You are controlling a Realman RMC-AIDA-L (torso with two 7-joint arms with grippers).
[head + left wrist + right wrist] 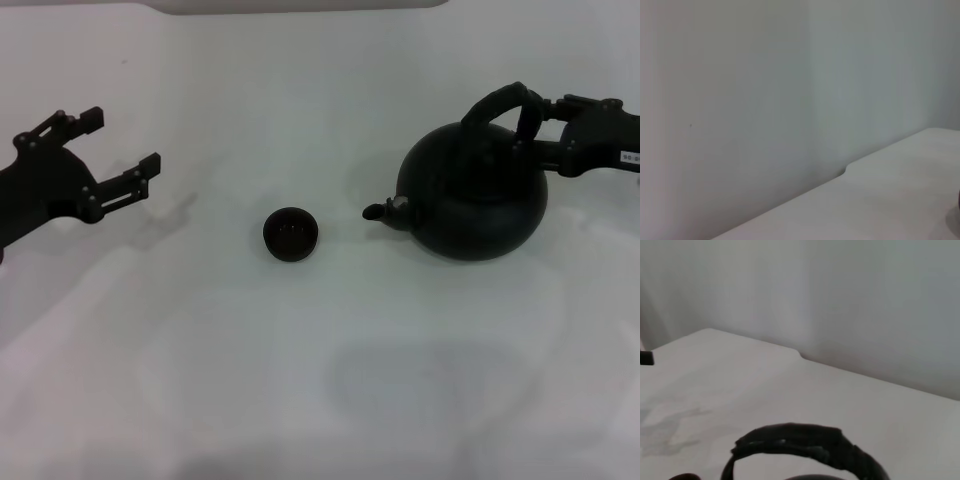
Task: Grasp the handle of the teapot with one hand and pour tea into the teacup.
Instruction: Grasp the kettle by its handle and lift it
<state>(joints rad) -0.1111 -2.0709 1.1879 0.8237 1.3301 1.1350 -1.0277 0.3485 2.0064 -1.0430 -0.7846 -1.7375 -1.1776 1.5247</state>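
In the head view, the teapot (472, 195) is seen on the white table (300, 380), spout toward the teacup (291, 233), which sits apart at centre. The handle (497, 106) is clamped by the right gripper (527, 118). The left gripper (112, 150) is held wide open, holding nothing. In the left wrist view, only table and wall are shown. In the right wrist view, the handle (805, 442) is seen close below.

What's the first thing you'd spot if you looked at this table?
The big round black teapot on the right side of the white table jumps out first, with the right gripper at its arched handle. Next comes the tiny black teacup sitting alone near the middle, just past the spout. Far left, the left gripper hangs open, touching nothing.
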